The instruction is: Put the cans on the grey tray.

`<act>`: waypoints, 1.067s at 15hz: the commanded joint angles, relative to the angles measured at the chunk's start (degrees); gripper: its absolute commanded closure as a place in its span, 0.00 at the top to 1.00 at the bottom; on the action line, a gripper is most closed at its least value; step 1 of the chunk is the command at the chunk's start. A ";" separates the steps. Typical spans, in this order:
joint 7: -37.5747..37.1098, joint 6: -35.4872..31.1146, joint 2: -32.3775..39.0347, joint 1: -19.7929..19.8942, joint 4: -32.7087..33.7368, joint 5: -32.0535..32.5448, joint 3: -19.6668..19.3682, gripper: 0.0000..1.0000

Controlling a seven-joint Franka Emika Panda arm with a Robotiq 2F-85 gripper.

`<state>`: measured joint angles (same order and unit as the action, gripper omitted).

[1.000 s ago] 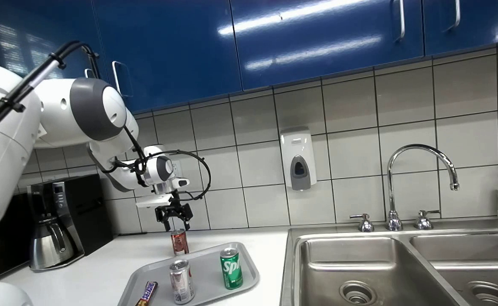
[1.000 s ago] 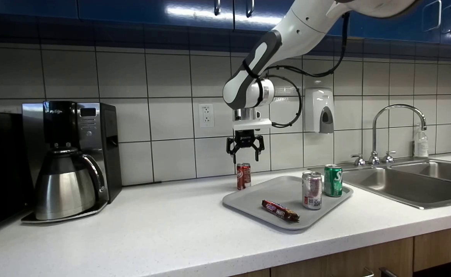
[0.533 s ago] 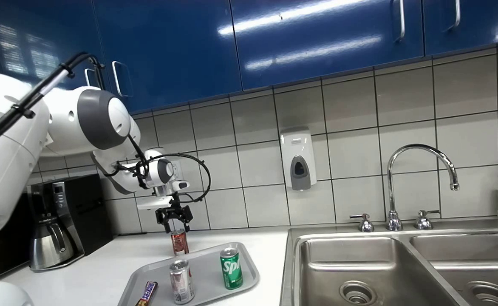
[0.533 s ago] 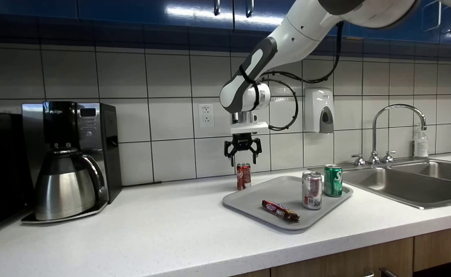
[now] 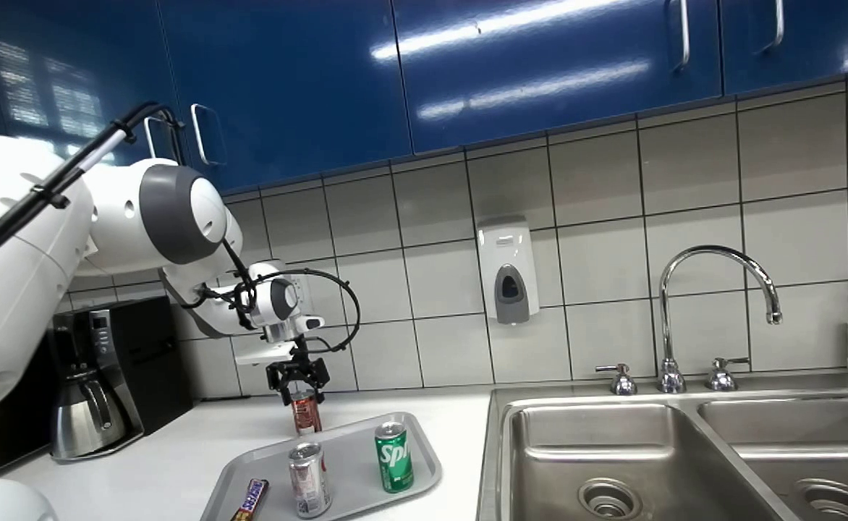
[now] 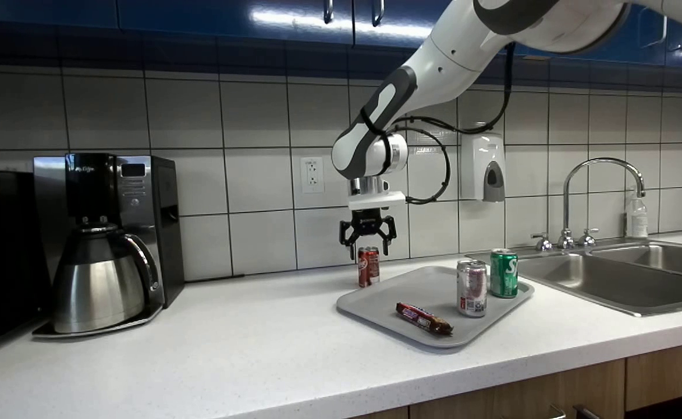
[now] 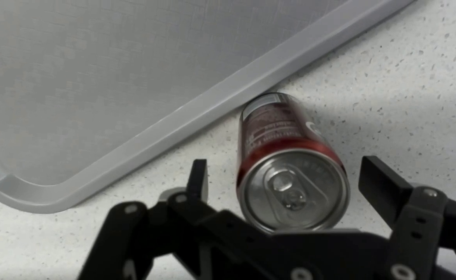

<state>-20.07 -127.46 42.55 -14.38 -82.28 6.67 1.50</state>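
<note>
The dark red can (image 6: 368, 272) stands upright on the counter, close against the back edge of the grey tray (image 6: 416, 285). My gripper (image 6: 369, 254) is open just over it, fingers pointing down. In the wrist view the can's lid (image 7: 294, 190) lies between the spread fingers (image 7: 381, 186), with gaps on both sides, and the tray's rim (image 7: 197, 112) passes beside the can's base. On the tray stand the silvery can (image 5: 310, 481) and the green can (image 5: 395, 463), both upright and seen in both exterior views.
A wrapped candy bar (image 6: 424, 319) lies on the tray near its front. The coffee maker (image 6: 163, 233) with its steel pot stands to the side, by the tiled wall. Beyond the tray is the steel sink (image 5: 612, 394) with a tall faucet (image 5: 717, 250).
The gripper has come down toward the top of the dark red can, staying open. Cans, tray and candy bar have not moved.
</note>
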 commanded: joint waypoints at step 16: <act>0.12 2.02 2.29 -0.35 2.57 -0.83 -0.72 0.65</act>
<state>-20.07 -127.36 43.90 -14.39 -82.06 6.67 1.08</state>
